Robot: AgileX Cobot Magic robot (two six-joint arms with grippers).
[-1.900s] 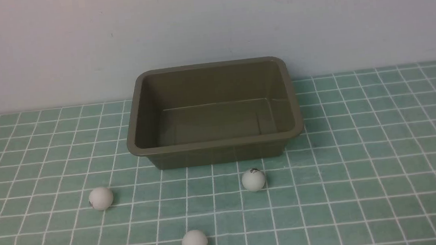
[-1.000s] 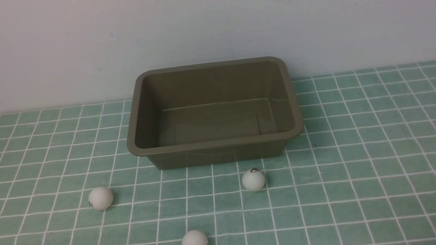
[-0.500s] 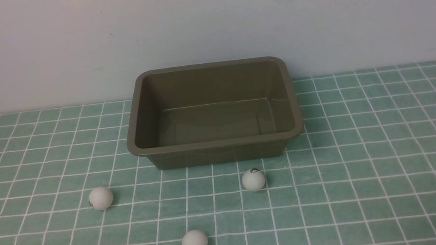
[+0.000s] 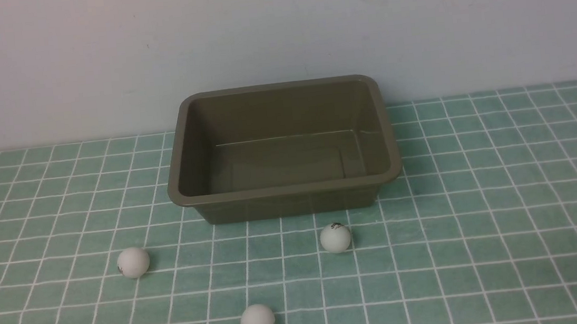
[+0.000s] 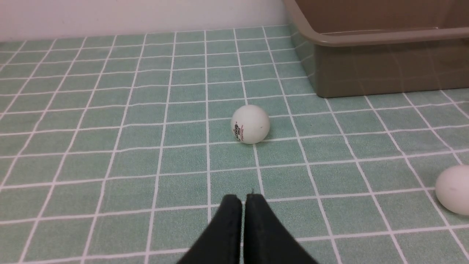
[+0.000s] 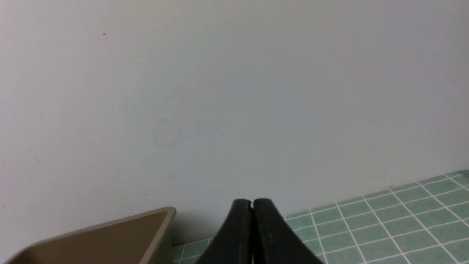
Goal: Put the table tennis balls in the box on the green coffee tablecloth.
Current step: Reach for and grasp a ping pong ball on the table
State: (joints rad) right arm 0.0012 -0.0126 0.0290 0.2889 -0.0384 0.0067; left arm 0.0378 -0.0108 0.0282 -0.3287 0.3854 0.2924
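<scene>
Left pincer point(image 5: 243, 198) clenched, empty; ball point(image 5: 250, 124) on cloth point(image 5: 91, 110) ahead of its tips, not touching. Right pincer point(image 6: 252, 201) clenched too (facing wall point(image 6: 220, 91), box point(image 6: 110, 234) corner nearby).

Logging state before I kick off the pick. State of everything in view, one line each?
box: upright, open top, empty, on the cloth.
left ball: loose on the cloth, outside the box.
right ball: loose on the cloth, just in front of the box, not touching it.
near ball: loose on the cloth, outside the box.
tablecloth: spread flat.
left gripper: shut, empty.
right gripper: shut, empty.
</scene>
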